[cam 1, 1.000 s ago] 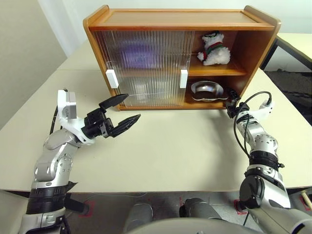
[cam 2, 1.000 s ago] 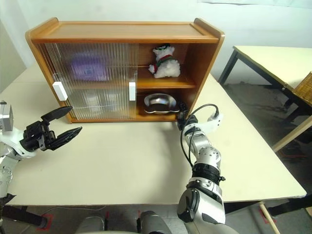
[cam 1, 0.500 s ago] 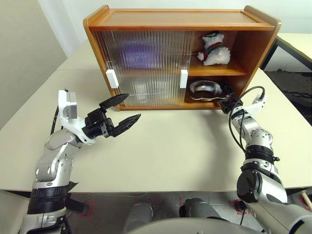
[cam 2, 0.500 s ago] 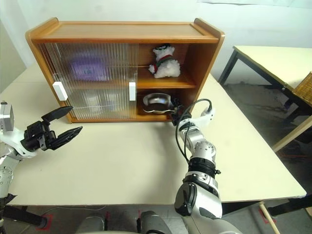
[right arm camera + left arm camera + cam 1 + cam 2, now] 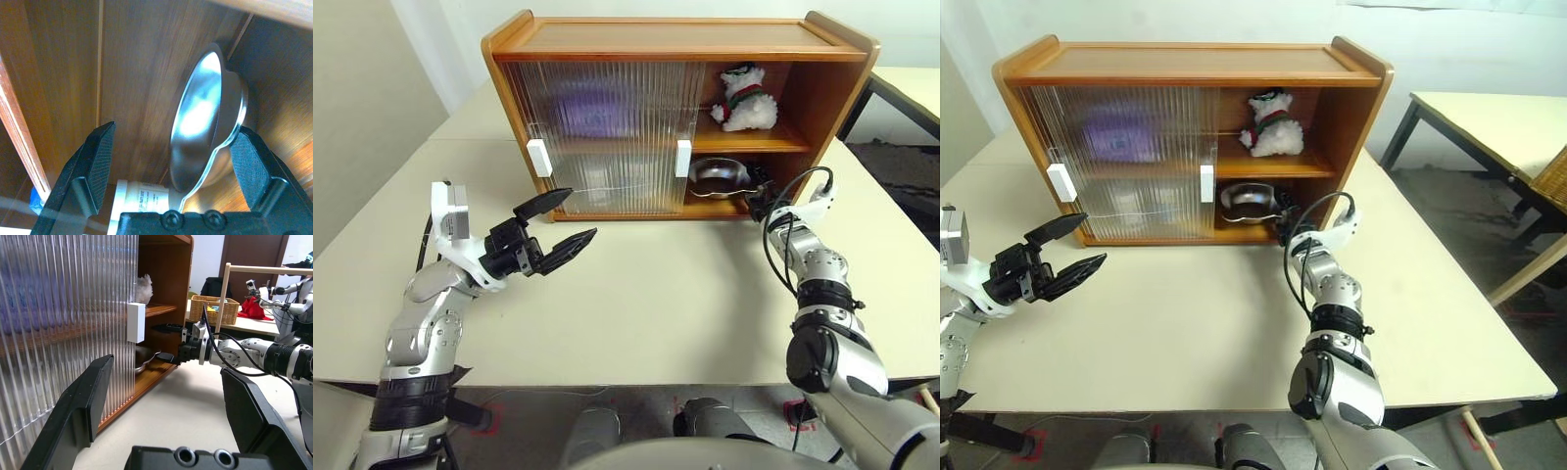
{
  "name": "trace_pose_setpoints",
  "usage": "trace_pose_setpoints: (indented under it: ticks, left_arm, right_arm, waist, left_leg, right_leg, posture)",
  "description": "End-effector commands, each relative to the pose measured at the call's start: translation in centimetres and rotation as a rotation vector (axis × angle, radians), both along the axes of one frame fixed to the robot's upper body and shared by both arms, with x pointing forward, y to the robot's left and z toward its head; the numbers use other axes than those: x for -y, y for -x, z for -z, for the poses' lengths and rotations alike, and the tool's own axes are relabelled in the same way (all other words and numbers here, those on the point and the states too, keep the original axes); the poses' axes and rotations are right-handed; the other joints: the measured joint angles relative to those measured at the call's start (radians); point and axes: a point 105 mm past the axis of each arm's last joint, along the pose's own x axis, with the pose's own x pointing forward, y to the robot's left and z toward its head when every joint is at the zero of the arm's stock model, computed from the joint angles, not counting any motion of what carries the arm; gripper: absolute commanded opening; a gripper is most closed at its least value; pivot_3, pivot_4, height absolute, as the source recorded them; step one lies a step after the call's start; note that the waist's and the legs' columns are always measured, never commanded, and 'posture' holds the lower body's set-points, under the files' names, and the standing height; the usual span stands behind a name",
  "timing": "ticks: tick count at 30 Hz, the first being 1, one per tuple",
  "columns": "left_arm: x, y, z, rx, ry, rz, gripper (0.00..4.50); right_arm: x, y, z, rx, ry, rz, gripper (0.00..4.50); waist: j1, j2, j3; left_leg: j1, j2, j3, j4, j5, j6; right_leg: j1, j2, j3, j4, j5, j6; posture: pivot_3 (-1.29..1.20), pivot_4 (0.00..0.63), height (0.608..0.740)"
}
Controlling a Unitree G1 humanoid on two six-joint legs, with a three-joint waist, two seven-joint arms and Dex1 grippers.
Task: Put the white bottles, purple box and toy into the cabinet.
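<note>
Care suits the right gripper (image 5: 759,188), jaws spread beside the steel bowl (image 5: 717,177); left gripper (image 5: 558,220) spread too.

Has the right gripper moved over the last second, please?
Yes. The right gripper has gone leftward and further into the cabinet's lower shelf, up to the steel bowl.
</note>
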Motion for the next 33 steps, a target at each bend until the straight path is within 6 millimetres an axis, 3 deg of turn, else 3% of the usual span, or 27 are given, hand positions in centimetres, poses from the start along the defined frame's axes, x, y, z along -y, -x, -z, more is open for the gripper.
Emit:
trace_pose_setpoints:
  ticks: [1, 5, 9, 11, 14, 16, 19, 21, 29, 33]
  left_arm:
    - [0.2, 0.2, 0.2, 0.000, -0.014, 0.005, 4.50]
    - [0.1, 0.3, 0.2, 0.000, -0.013, 0.002, 4.50]
    - [0.0, 0.4, 0.3, -0.002, -0.012, 0.002, 4.50]
    - [0.0, 0.5, 0.3, -0.004, -0.012, 0.003, 4.50]
    - [-0.1, 0.5, 0.4, -0.006, -0.013, 0.003, 4.50]
    - [-0.1, 0.6, 0.4, -0.008, -0.015, 0.005, 4.50]
    - [-0.4, 0.6, 0.4, -0.014, -0.019, 0.004, 4.50]
    - [-0.6, 0.6, 0.5, -0.017, -0.021, 0.001, 4.50]
    - [-1.1, 0.9, 0.5, -0.022, -0.033, -0.008, 4.50]
    - [-0.9, 0.9, 0.6, -0.023, -0.030, -0.009, 4.50]
  right_arm:
    - [1.2, 0.7, 0.1, -0.005, 0.036, 0.002, 4.47]
    - [2.8, 2.3, 0.2, -0.015, 0.068, 0.010, 4.47]
    - [3.2, 4.8, 0.6, -0.023, 0.121, -0.029, 4.47]
    - [2.7, 6.4, 0.8, -0.010, 0.166, -0.079, 4.47]
    - [1.6, 8.1, 0.2, 0.072, 0.238, -0.150, 4.47]
    - [-0.2, 9.4, -0.4, 0.173, 0.340, -0.256, 4.47]
    - [-4.7, 12.5, -0.8, 0.368, 0.510, -0.537, 3.84]
    - [-6.4, 13.7, -1.1, 0.461, 0.570, -0.642, 3.14]
    - [-11.2, 12.4, -4.6, 0.685, 0.638, -0.658, 0.13]
    - [-12.7, 10.9, -5.9, 0.715, 0.685, -0.628, 0.06]
  waist:
    - [0.003, 0.000, 0.000]
    - [0.008, 0.000, 0.000]
    - [0.008, 0.000, 0.000]
    - [0.008, 0.000, 0.000]
    - [0.007, 0.000, 0.000]
    - [0.002, 0.000, 0.000]
    - [-0.005, -0.001, -0.001]
    - [-0.010, -0.001, -0.001]
    - [-0.014, -0.001, -0.001]
    - [-0.006, -0.002, -0.002]
  left_leg:
    - [0.000, 0.000, 0.000, 0.000, 0.000, 0.000]
    - [0.000, 0.000, 0.000, 0.000, 0.000, 0.000]
    - [0.001, -0.001, 0.000, 0.000, 0.000, 0.000]
    - [0.001, -0.001, 0.001, 0.000, 0.000, 0.000]
    - [0.002, -0.001, 0.001, 0.001, 0.000, 0.000]
    - [0.002, -0.001, 0.002, 0.001, 0.000, 0.000]
    - [0.002, -0.002, 0.002, 0.002, 0.000, 0.000]
    - [0.002, -0.002, 0.002, 0.002, 0.000, 0.000]
    - [0.003, -0.001, 0.002, 0.002, 0.000, 0.000]
    - [0.002, 0.000, 0.001, 0.002, 0.000, 0.000]
  right_leg:
    - [0.000, 0.000, 0.000, 0.000, 0.000, 0.000]
    - [0.001, 0.000, 0.000, 0.000, 0.000, 0.000]
    - [0.002, 0.001, 0.000, 0.000, -0.001, 0.001]
    - [0.002, 0.001, 0.000, 0.000, -0.006, 0.009]
    - [0.003, 0.001, 0.000, 0.000, -0.006, 0.011]
    - [0.003, 0.001, 0.000, 0.000, -0.005, 0.011]
    - [0.003, 0.001, 0.000, 0.000, -0.005, 0.011]
    - [0.004, 0.001, 0.000, 0.000, -0.006, 0.011]
    - [0.003, 0.001, 0.000, 0.000, -0.005, 0.009]
    - [0.002, 0.001, -0.001, 0.000, -0.005, 0.007]
  posture:
    - [0.02, 0.000, 0.740]
    - [0.02, 0.000, 0.740]
    - [0.01, 0.000, 0.740]
    - [0.01, 0.000, 0.740]
    - [0.01, 0.000, 0.740]
    - [0.00, 0.000, 0.740]
    - [0.00, 0.000, 0.740]
    - [0.00, 0.000, 0.740]
    - [0.01, 0.000, 0.740]
    - [0.01, 0.000, 0.740]
